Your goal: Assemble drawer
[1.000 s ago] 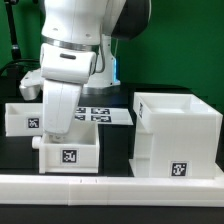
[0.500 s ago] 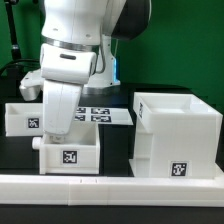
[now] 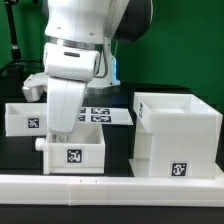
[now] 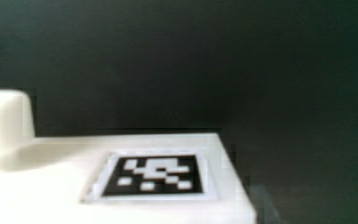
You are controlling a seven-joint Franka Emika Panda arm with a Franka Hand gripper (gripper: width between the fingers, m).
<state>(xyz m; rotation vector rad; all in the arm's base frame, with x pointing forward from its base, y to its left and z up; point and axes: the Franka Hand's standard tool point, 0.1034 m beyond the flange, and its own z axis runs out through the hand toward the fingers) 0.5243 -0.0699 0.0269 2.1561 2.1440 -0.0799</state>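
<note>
The drawer's large open housing [image 3: 175, 135] stands at the exterior view's right. A small white tray [image 3: 72, 153] with a tag on its face and a round knob [image 3: 40, 143] sits in front of the arm. My gripper [image 3: 60, 130] reaches down onto this tray's back edge. Its fingertips are hidden behind the tray wall, and the tray moves along with it. In the wrist view the tray's tagged face [image 4: 155, 175] and knob [image 4: 2, 125] fill the near field, and no finger shows. A second tray [image 3: 25, 117] lies at the back left.
The marker board [image 3: 95, 115] lies flat behind the arm, between the second tray and the housing. A long low white rail [image 3: 110, 185] runs along the front edge. A narrow gap of black table separates the held tray from the housing.
The arm and the small tray have shifted together slightly toward the exterior view's right. The housing and the second tray have not moved.
</note>
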